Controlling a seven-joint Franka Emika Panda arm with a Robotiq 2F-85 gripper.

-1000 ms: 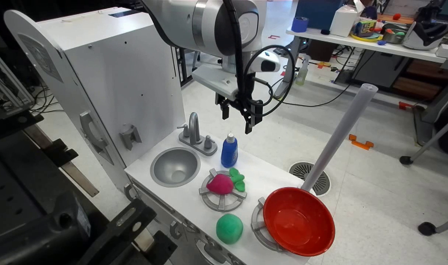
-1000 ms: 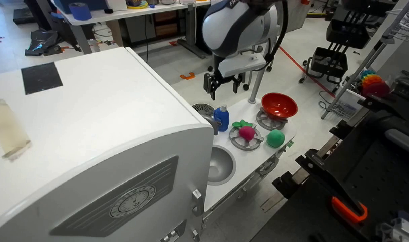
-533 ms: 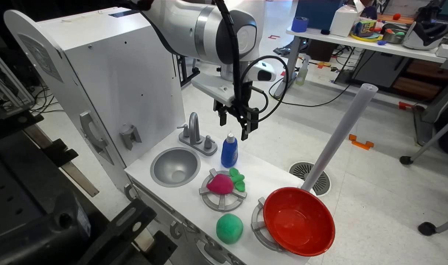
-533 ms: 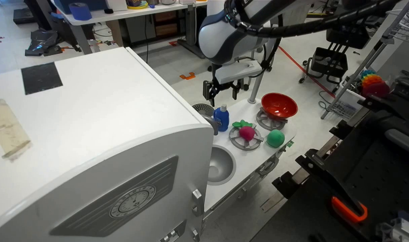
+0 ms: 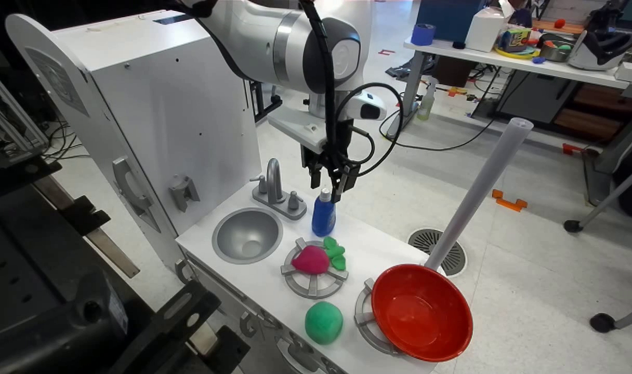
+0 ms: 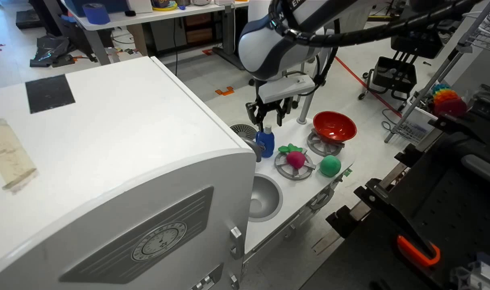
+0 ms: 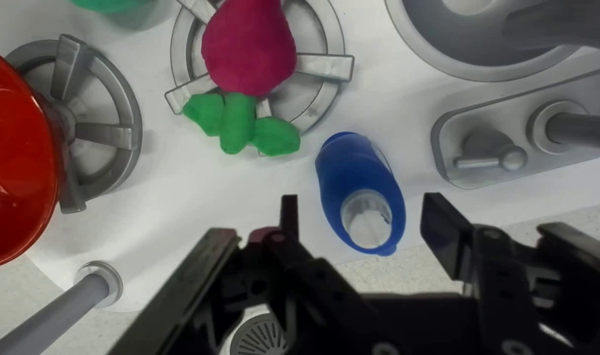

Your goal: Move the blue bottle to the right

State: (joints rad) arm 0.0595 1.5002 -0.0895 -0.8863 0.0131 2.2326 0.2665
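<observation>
The blue bottle (image 5: 324, 221) with its white cap stands upright on the white counter beside the faucet. It also shows in an exterior view (image 6: 266, 146). In the wrist view, the bottle (image 7: 352, 165) lies between the two fingers, with gaps on both sides. My gripper (image 5: 326, 192) is directly above the bottle, pointing down, fingertips about level with the cap. The gripper also shows in an exterior view (image 6: 271, 126) and in the wrist view (image 7: 363, 222). Its fingers are partly open and hold nothing.
A grey faucet (image 5: 274, 189) and sink (image 5: 247, 236) stand beside the bottle. A pink and green toy vegetable (image 5: 312, 259) lies on the near burner. A green ball (image 5: 324, 323) and a red bowl (image 5: 422, 312) sit farther along. A grey pole (image 5: 477, 197) rises at the counter's end.
My gripper has come down toward the bottle and shifted slightly over it. Its fingers have moved closer together. The bottle has not moved.
</observation>
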